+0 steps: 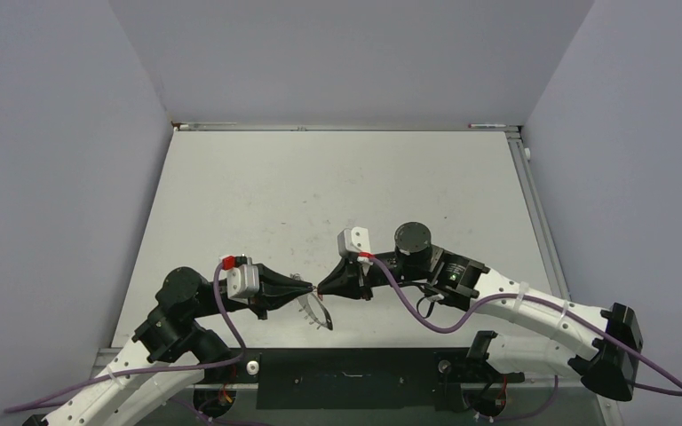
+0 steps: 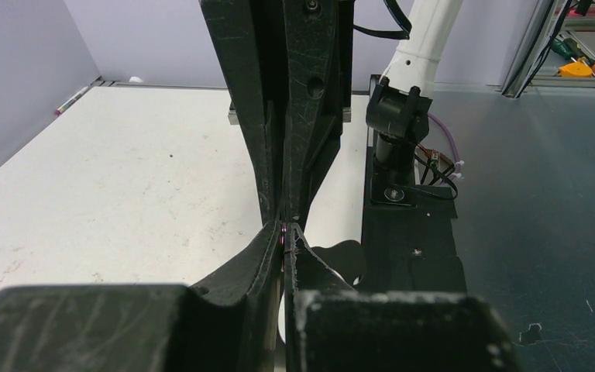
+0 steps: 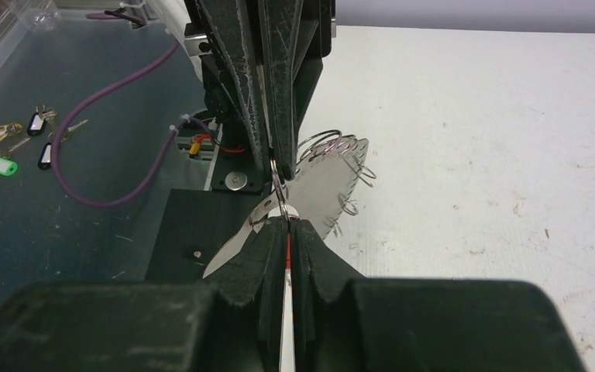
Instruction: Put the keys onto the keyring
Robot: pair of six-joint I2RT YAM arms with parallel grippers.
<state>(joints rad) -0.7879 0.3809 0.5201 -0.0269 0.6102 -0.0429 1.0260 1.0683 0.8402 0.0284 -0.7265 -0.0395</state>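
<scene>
My two grippers meet tip to tip high over the white table (image 1: 337,177), near its front edge. My left gripper (image 1: 309,287) is shut on the rim of the keyring (image 1: 316,312), a thin silvery hoop hanging below the tips. In the right wrist view the keyring (image 3: 354,147) shows small wire loops around its rim, and the left fingers (image 3: 267,116) pinch it from above. My right gripper (image 3: 287,221) is shut on the key (image 3: 287,252), seen edge-on as a thin red strip touching the ring's rim. In the left wrist view my left gripper (image 2: 286,232) is shut, and the ring is hidden.
A black base plate (image 1: 346,377) lies along the front edge between the arm bases. Spare tagged keys (image 3: 0,164) and a purple cable (image 3: 108,155) lie on the dark bench off the table. A pen (image 2: 73,97) lies by the wall.
</scene>
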